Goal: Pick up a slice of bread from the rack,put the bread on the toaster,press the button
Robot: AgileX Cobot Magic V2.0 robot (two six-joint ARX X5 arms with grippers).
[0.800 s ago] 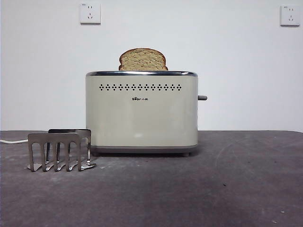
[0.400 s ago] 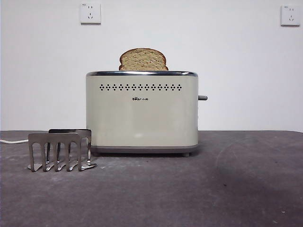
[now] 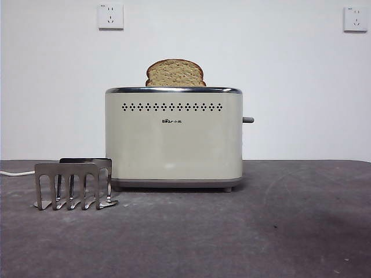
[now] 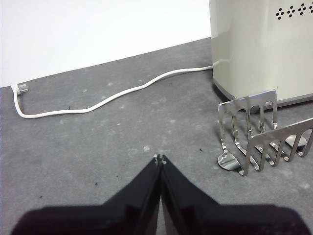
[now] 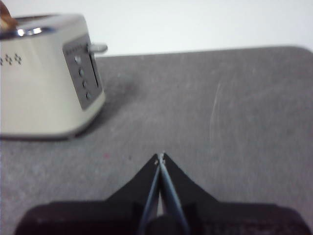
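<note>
The slice of bread (image 3: 175, 73) stands upright in a slot of the cream toaster (image 3: 174, 139), its rounded top above the chrome rim. The toaster's lever (image 3: 248, 120) sticks out on its right side. The grey metal rack (image 3: 72, 183) stands bare on the table at the toaster's left. My left gripper (image 4: 159, 158) is shut and holds nothing, hovering over the table beside the rack (image 4: 264, 132). My right gripper (image 5: 160, 156) is shut and holds nothing, over the table off the toaster's lever end (image 5: 46, 73); a bread edge (image 5: 5, 14) shows there. No gripper shows in the front view.
A white power cord (image 4: 98, 100) runs across the dark table (image 3: 261, 231) from the toaster to the wall side. The toaster's end panel carries a lever (image 5: 98, 48) and a column of small buttons (image 5: 83, 83). Two wall sockets (image 3: 110, 16) sit on the white wall.
</note>
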